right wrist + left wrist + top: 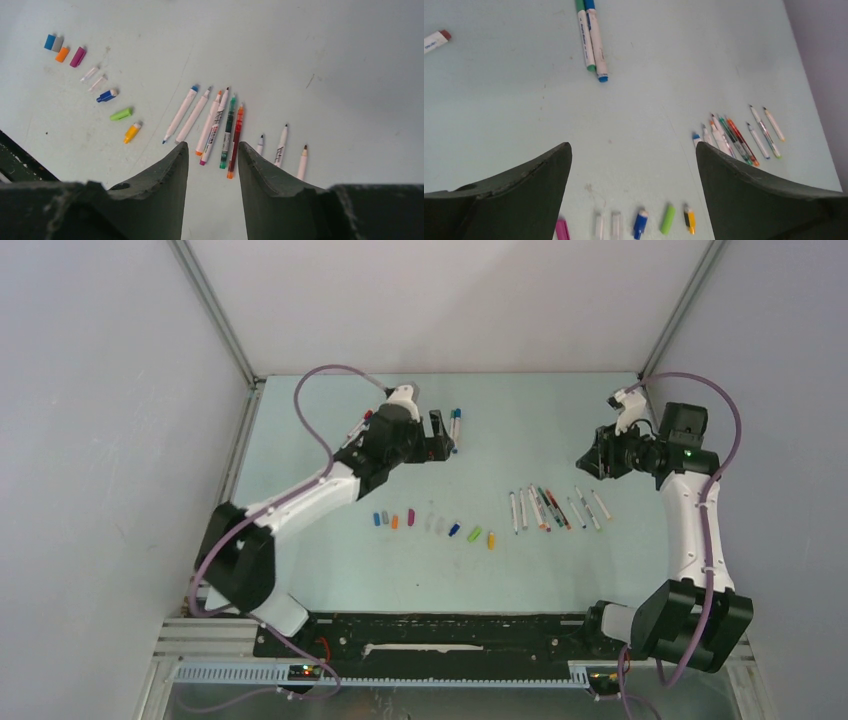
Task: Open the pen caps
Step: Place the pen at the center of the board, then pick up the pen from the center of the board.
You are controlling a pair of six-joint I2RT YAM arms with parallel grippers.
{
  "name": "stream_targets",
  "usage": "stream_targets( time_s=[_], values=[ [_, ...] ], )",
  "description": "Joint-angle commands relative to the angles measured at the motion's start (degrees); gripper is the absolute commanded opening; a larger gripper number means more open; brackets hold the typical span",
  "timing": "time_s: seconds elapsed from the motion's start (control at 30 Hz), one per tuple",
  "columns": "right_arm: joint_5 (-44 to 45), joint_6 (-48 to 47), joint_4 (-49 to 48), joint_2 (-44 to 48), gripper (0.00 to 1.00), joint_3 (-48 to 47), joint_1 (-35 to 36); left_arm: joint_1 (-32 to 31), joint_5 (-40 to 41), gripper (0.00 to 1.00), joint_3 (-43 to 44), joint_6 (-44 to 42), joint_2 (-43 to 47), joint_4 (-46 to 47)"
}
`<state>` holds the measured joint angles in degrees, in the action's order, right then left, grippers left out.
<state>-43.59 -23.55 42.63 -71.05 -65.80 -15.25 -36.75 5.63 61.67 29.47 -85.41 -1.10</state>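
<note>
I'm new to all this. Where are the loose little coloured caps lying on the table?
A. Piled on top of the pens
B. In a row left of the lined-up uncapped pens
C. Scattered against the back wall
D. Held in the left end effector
B: the top view shows the caps in a row on the table, left of the group of uncapped pens, apart from them, and neither end effector holds anything.

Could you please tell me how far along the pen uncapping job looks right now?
Mostly done: a row of loose caps lies mid-table, beside uncapped pens. Nothing is in hand: the left gripper is open and empty, the right gripper empty, jaws partly apart. Left: two pens at the far side, apparently still capped.
</note>
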Motion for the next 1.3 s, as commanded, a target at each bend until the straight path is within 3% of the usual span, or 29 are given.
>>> stream_targets(
  time_s=[0.0,0.1,0.27,0.43,0.6,0.77,0.93,1.07,1.27],
  values=[
    [-2.52,0.68,-1.65,-0.46,0.43,0.56,0.3,3.34,-6.93,0.93,15.92,-0.22,-10.36,-14.13],
    [-1.19,0.79,-1.81,-0.77,0.43,0.56,1.58,3.87,-6.03,0.92,22.04,-1.81,-16.05,-18.07],
    [-0.26,1.09,-2.12,-2.48,0.43,0.58,4.66,4.2,-5.8,0.89,21.87,-3.34,-15.11,-17.4],
    [4.36,7.05,-6.99,-6.52,0.41,0.38,13.04,5.21,-2.07,0.91,14.68,-6.64,-3.65,-15.62],
    [11.1,13.14,-12.15,-12.3,0.41,-4.19,23.7,10.77,-4.02,0.93,6.0,-8.19,11.22,-18.09],
    [19.62,28.5,-10.53,-27.52,0.38,-18.63,30.55,17.4,-4.58,0.99,0.89,-12.38,25.11,-24.77],
    [26.28,39.09,-6.96,-41.43,0.41,-35.43,35.28,18.2,5.29,1.0,-4.64,-19.73,34.1,-27.61],
    [34.05,42.64,-5.06,-49.85,0.45,-45.85,38.28,18.27,8.59,1.0,-12.32,-21.29,40.45,-21.75],
    [38.92,45.08,-0.72,-62.73,0.48,-60.87,39.36,18.38,12.77,1.0,-13.25,-23.28,42.46,-21.68]
  ],
)
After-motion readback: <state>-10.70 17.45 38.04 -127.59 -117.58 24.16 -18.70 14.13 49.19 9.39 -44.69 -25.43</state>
